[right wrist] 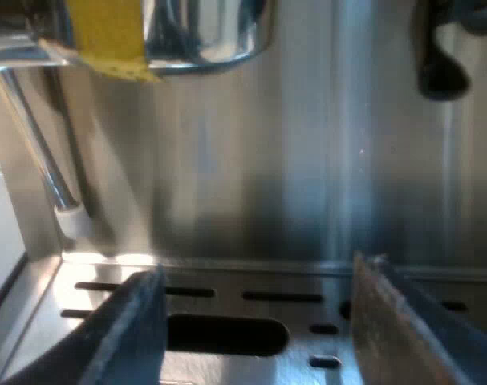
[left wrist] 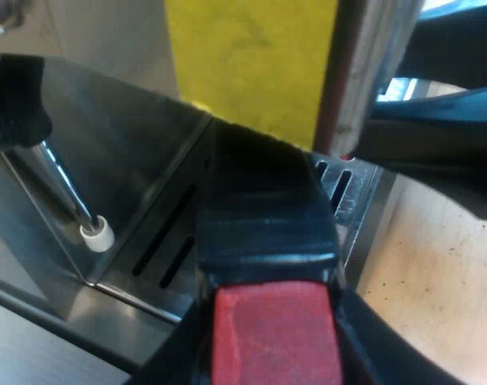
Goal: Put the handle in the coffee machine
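Observation:
The holder's dark handle with its red end points into the espresso machine's front, under a yellow patch. My left gripper is shut on the handle near the red end, and its black fingers show on both sides. The holder's metal basket is hidden. My right gripper stands open just above the slotted drip tray, facing the machine's steel front, with nothing between its fingers. Above it hangs the chrome brew head with yellow tape.
A steam wand with a white tip hangs over the drip tray; the same steam wand is near my right gripper. A black shape sits beside the machine, over the wooden tabletop. A dark knob is on the machine's front.

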`<state>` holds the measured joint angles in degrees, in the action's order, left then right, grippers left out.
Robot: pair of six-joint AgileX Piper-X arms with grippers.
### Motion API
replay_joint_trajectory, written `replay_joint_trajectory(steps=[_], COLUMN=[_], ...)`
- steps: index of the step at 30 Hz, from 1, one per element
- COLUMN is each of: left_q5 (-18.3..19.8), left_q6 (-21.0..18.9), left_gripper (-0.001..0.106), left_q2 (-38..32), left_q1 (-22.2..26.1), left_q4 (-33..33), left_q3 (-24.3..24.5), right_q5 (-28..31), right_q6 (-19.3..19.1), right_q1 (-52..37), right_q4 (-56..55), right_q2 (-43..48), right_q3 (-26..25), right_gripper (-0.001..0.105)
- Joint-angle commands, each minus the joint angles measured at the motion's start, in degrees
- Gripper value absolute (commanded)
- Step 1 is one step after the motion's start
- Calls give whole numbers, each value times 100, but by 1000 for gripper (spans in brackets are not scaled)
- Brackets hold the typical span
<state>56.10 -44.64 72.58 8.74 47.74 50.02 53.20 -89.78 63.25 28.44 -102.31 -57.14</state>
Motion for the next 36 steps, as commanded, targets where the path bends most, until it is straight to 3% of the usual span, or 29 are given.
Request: replay_joint_trajectory(steps=[1, 3, 5, 6, 8, 15, 18, 24, 36], left_q5=[982, 927, 880, 882, 882, 894, 894, 884, 859], left_q6=[243, 257, 257, 257, 257, 257, 257, 257, 257], left_gripper=[0, 0, 0, 0, 0, 0, 0, 0, 0], left_q2=[-142, -142, -142, -142, -142, -142, -142, -142, -142], left_q1=[-18, -18, -18, -18, -18, -18, -18, -18, -18], left_q4=[-81, -81, -81, -81, -81, -81, -81, -81, 126], left_q3=[77, 77, 77, 77, 77, 77, 77, 77, 77], right_q5=[-42, -248, -321, -284, -285, -285, -243, 124, 188], right_q6=[-389, -710, -849, -1147, -1353, -1378, -1568, -1718, -1849], right_q1=[-42, -42, -42, -42, -46, -219, -309, -316, -425], right_q4=[750, 1329, 1630, 1982, 2211, 2279, 2331, 2435, 3003], right_q2=[-273, -445, -548, -697, -775, -890, -1014, -1211, -1218], right_q3=[5, 5, 5, -9, -28, -314, -633, -974, -1006], right_gripper=[41, 33, 32, 32, 32, 32, 32, 32, 28])
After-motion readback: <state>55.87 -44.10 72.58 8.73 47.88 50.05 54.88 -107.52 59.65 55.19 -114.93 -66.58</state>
